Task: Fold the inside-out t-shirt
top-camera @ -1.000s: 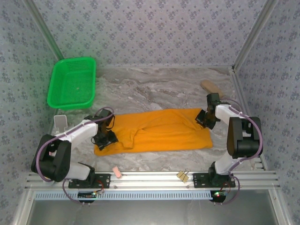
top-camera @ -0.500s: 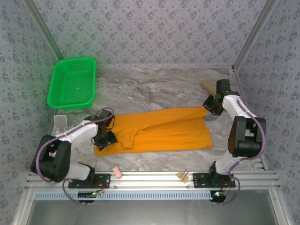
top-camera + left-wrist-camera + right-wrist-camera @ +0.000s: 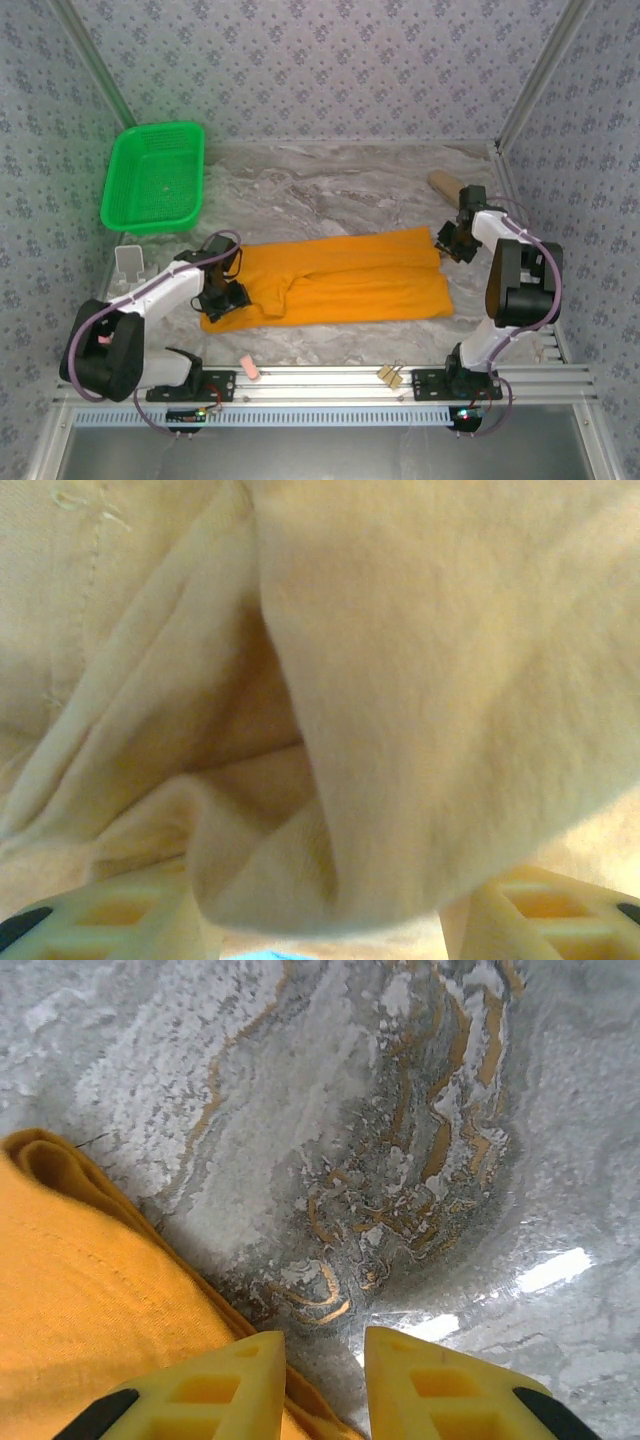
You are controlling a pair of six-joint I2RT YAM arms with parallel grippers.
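The inside-out t-shirt lies on the marble table as a long orange strip running left to right; neither a print nor a tag shows. My left gripper sits on its left end. In the left wrist view a thick fold of the shirt bulges between the wide-apart fingers of the left gripper, which is open. My right gripper is at the shirt's far right corner. In the right wrist view the right gripper is narrowly open over bare table, with the shirt's edge beside and under its left finger.
A green plastic basket stands at the back left. A wooden piece lies at the back right. A small white stand is at the left edge. A pink item and binder clips rest on the front rail.
The right gripper drew the shirt's far right corner outward, left the cloth, and now sits just off that corner. The left gripper has stayed put on the left end.
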